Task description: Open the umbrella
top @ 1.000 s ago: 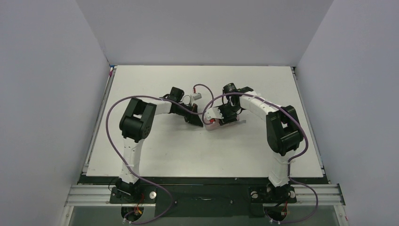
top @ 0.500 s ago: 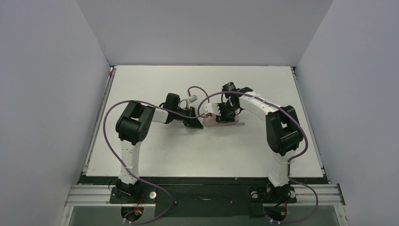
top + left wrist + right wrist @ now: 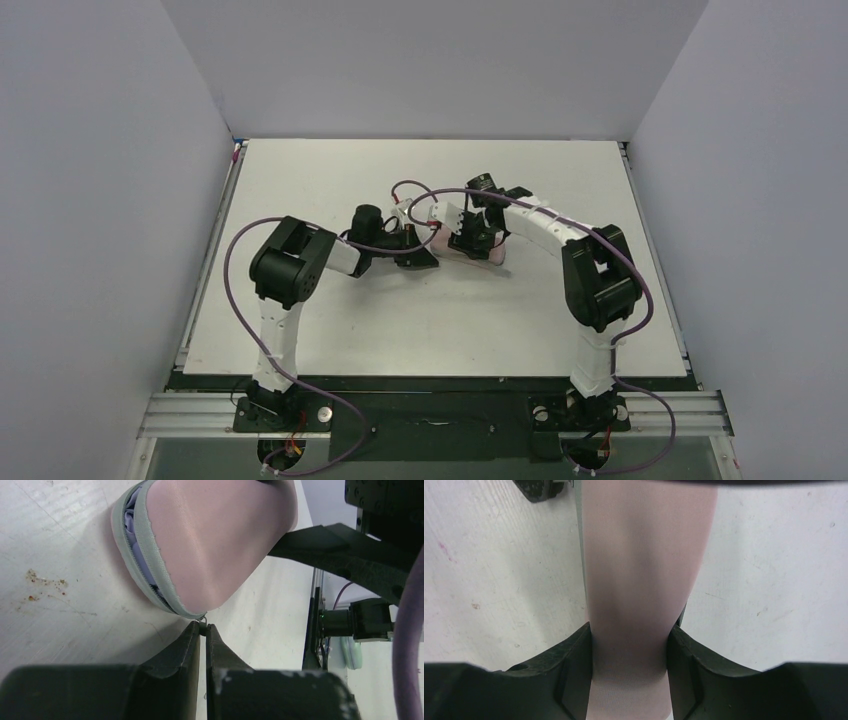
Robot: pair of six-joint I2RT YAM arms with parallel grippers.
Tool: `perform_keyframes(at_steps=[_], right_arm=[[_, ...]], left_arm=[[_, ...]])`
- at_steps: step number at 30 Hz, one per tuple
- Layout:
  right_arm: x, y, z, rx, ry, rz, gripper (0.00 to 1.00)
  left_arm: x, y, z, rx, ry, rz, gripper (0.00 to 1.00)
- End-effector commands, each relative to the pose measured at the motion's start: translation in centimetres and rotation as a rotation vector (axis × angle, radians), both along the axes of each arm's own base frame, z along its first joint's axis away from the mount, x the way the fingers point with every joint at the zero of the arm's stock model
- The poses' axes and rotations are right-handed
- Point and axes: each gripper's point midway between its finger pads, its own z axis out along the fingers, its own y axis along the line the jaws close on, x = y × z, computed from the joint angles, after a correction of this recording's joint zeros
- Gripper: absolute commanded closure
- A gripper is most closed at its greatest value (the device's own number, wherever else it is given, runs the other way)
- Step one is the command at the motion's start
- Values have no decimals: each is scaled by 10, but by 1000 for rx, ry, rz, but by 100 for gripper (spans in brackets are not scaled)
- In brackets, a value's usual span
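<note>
Looking down from the top cam, my left gripper [image 3: 420,252] sits just beside my right gripper [image 3: 470,243] over the table [image 3: 330,180], with the pink case [image 3: 492,256] under the right one.

Left wrist cam: my fingers are pinched together on the zipper pull [image 3: 203,622] at the case's near end, I'd say so I can drag the zip round. The seam gapes a bit, and the umbrella [image 3: 131,517] shows as lavender folds inside, ahead and left of my fingertips.

Right wrist cam: the jaws squeeze the case's sides, probably to pin it against that pull.
</note>
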Motion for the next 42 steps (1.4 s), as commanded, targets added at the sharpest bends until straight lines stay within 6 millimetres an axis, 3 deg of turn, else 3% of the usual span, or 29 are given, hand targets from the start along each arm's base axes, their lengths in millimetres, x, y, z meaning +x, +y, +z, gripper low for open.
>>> perform_keyframes(at_steps=[1,6,9,14,19,24,27,31,42], right_arm=[[7,2,6,35,-7,-194,71],[-2,14,13,97,25,-218,64],[-6,16,19,120,49,-233,58],[-24,-4,24,136,158,-262,30],[-34,-20,30,150,221,-303,16],[-44,-27,16,121,266,-314,18],[-43,-22,10,134,304,-347,33],[-37,-14,7,167,333,-400,42],[-22,-9,4,230,343,-509,47]], left_arm=[[-1,-19,4,-57,37,13,100],[-5,-37,0,-69,64,7,100],[4,-34,-4,-75,84,42,100],[24,-11,-14,-52,97,115,100],[30,-3,-14,-41,82,123,100],[33,-6,-12,-48,74,122,100],[27,-11,-10,-46,61,94,100],[13,-22,-10,-40,60,59,100],[-29,-54,-18,-41,74,-41,100]])
